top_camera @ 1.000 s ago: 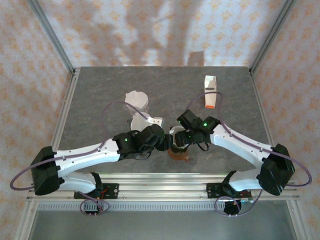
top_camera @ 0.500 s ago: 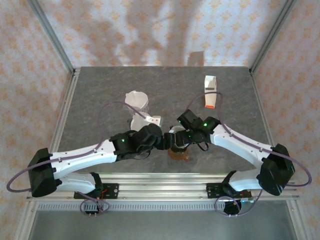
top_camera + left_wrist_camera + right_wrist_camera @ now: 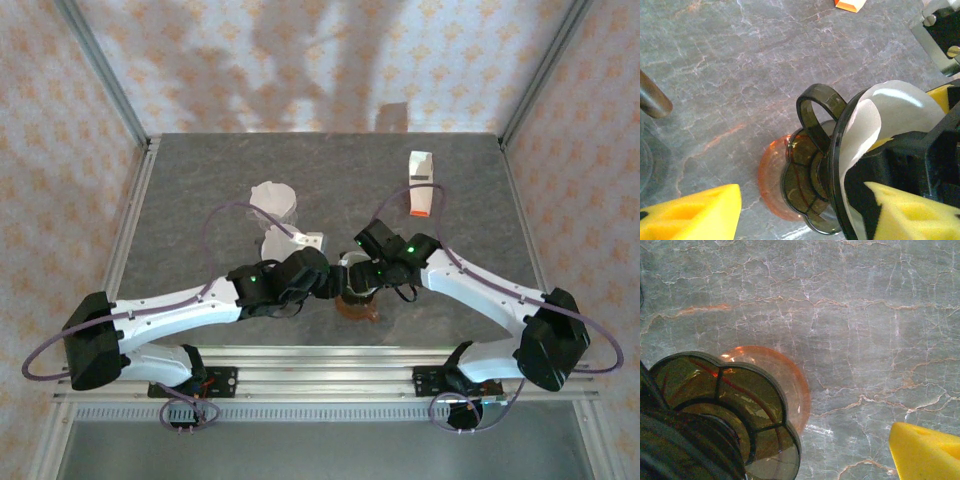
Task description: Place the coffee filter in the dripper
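A smoky dark dripper [image 3: 812, 172] with a loop handle [image 3: 822, 100] stands on an orange saucer [image 3: 767, 185] near the table's front edge, between both arms [image 3: 355, 295]. The white coffee filter [image 3: 880, 115] lies inside its cone, crumpled against the wall. My left gripper [image 3: 800, 215] is open; one of its yellow fingertips [image 3: 910, 210] reaches into the cone over the filter, while the other pad [image 3: 690, 215] hangs clear of the saucer. My right gripper [image 3: 367, 268] is open and reaches into the dripper's cone, its one visible pad [image 3: 925, 450] well apart from it.
A stack of white filters [image 3: 272, 200] sits at the back left above a clear holder [image 3: 276, 242]. A white and orange object [image 3: 422, 185] lies at the back right. Metal frame rails [image 3: 130, 230] border the grey marble table [image 3: 200, 180].
The left arm shifted slightly forward and came back, its jaws briefly wider. The dripper and the right arm have stayed put.
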